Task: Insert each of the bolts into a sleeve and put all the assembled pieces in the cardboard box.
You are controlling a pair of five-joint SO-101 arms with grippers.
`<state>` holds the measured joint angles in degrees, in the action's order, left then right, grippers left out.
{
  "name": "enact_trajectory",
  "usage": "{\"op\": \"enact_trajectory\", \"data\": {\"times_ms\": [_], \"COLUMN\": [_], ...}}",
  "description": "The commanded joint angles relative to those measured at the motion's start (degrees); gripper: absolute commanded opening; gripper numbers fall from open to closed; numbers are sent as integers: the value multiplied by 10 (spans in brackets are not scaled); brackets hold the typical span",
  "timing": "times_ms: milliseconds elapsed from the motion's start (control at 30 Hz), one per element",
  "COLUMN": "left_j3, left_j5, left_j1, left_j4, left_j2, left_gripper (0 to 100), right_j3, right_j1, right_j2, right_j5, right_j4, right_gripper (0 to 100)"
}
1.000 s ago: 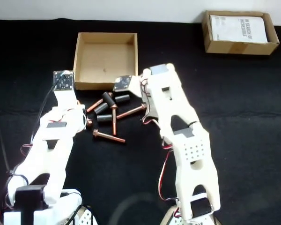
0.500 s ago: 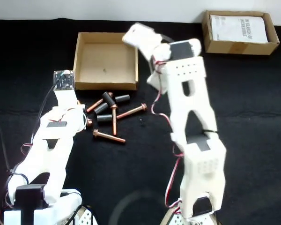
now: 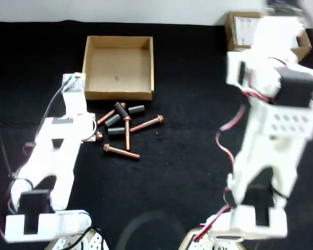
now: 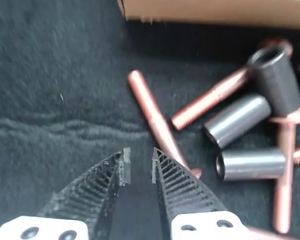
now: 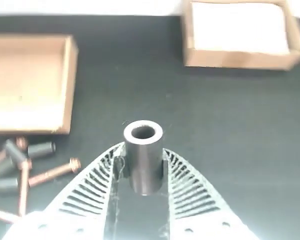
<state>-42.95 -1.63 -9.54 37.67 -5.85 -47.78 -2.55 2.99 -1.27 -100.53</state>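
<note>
My right gripper [image 5: 142, 162] is shut on a dark grey sleeve [image 5: 143, 150], held upright and high above the black mat. In the high view the right arm [image 3: 271, 120] stands raised at the right. Several copper bolts [image 3: 121, 151] and dark sleeves [image 3: 136, 110] lie in a pile just in front of the cardboard box [image 3: 87, 67]. My left gripper [image 4: 140, 162] hovers low at the pile's left edge. It is open by a narrow gap with nothing in it, and a bolt [image 4: 151, 117] lies right beside one finger [image 4: 162, 167].
A second cardboard box [image 5: 237, 60] with a white sheet inside sits at the back right, partly behind the raised arm in the high view. The left arm [image 3: 57, 146] stretches along the mat's left side. Bare black mat lies between the two arms.
The right arm has lifted away from the pile and swung up and to the right, carrying a sleeve. The left arm has shifted only slightly.
</note>
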Motion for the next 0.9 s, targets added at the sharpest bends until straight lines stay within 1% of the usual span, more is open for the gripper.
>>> {"op": "enact_trajectory", "data": {"times_ms": [0,133,200,267,333,400,533,633,733,867], "left_j3": [123,254,314,374,434,479,528,531,534,537], "left_j5": [14,53,82,110,135,158,207,275,331,396], "left_j1": [0,11,35,71,118,168,257,298,320,325], "left_j4": [163,301,363,418,472,508,533,532,542,551], "left_j2": [30,56,56,56,60,62,62,63,84,145], "left_gripper": [94,91,91,94,94,94,94,94,94,94], "right_j3": [97,250,327,406,489,571,723,829,924,1047], "right_j1": [36,45,46,54,76,103,189,260,313,349], "right_j2": [135,275,339,403,463,521,624,696,765,850], "right_j5": [25,25,23,21,20,20,-6,-39,-67,-91], "right_j4": [-5,2,22,52,92,137,218,285,349,409], "right_gripper": [6,6,6,6,6,6,6,6,6,6]}}
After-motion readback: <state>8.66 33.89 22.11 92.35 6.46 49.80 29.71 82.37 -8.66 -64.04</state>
